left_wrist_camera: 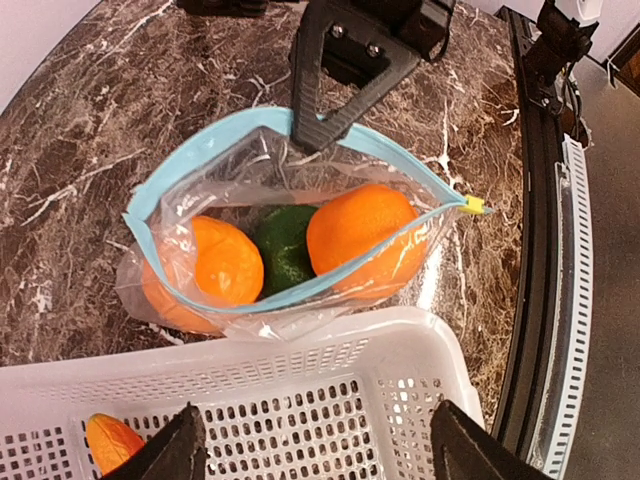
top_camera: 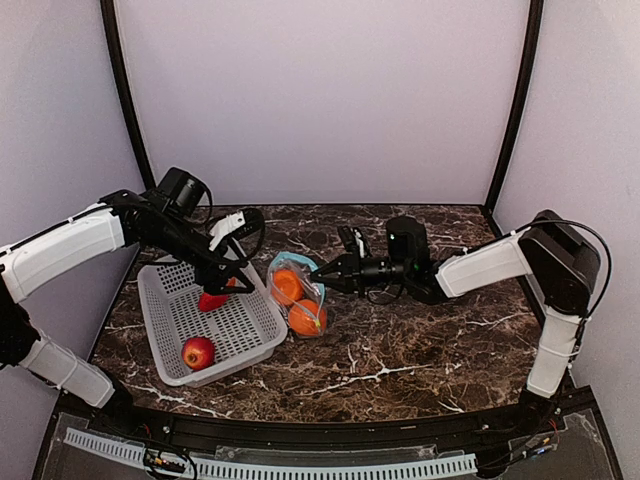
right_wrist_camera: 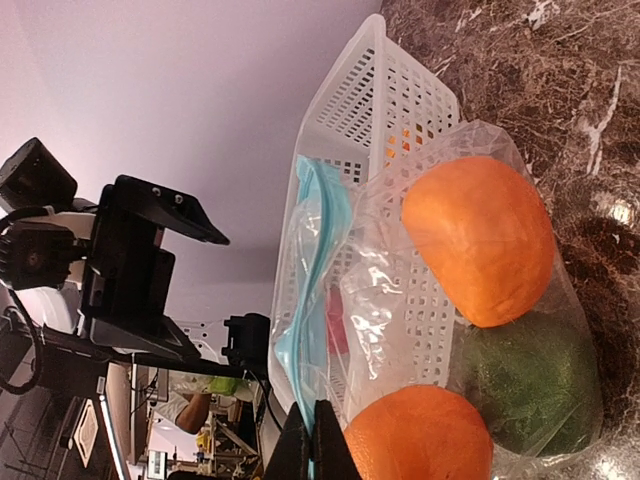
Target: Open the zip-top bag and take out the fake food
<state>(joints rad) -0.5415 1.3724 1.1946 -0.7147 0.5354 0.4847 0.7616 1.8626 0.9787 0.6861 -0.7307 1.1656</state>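
Note:
The zip-top bag (top_camera: 297, 290) lies beside the white basket with its blue-teal mouth (left_wrist_camera: 190, 160) held wide. Inside it are two oranges (left_wrist_camera: 355, 230) (left_wrist_camera: 228, 262) and a dark green piece (left_wrist_camera: 285, 245). My right gripper (top_camera: 318, 272) is shut on the bag's far rim, pinching the zip strip (right_wrist_camera: 310, 250) between its fingertips (right_wrist_camera: 330, 450). My left gripper (left_wrist_camera: 318, 455) hangs open over the basket with nothing between its fingers. An elongated red-orange piece (left_wrist_camera: 110, 440) lies in the basket just outside the left finger. A round red piece (top_camera: 198, 352) sits at the basket's near end.
The white perforated basket (top_camera: 250, 335) stands left of the bag, its rim touching the bag's near side (left_wrist_camera: 300, 345). The marble table runs to a black rail (left_wrist_camera: 535, 300) at the front edge. Purple walls close in the back and sides.

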